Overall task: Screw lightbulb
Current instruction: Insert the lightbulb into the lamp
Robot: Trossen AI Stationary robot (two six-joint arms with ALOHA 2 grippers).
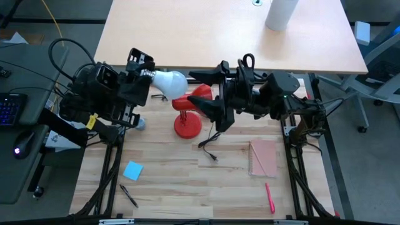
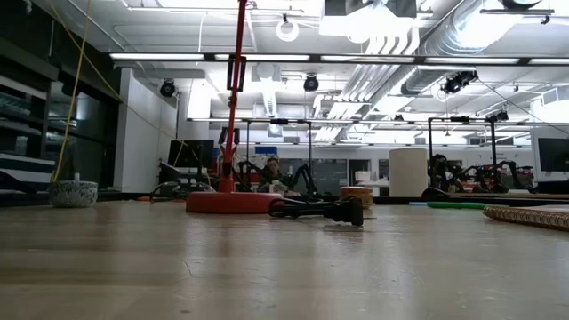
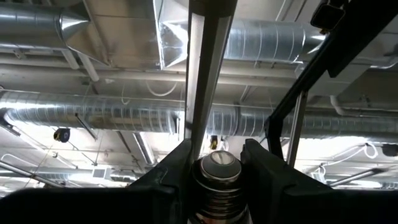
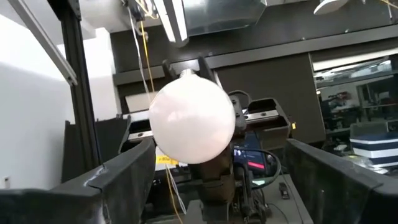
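Evidently fragile and slippery, the small white rounded glass lightbulb [image 1: 169, 81] sits clamped by its metal screw base in the left gripper [image 1: 142, 70]; the right gripper [image 1: 206, 94] gapes, so it should take the globe gently.

You have the lamp [image 1: 188, 119] near the desk's [image 1: 169, 181] far edge, midway along. The lightbulb [image 1: 167, 82] sits just left of it, notebook [image 1: 263, 157] toward the right edge, sticky note [image 1: 132, 170] and pen [image 1: 129, 195] near the front-left corner.
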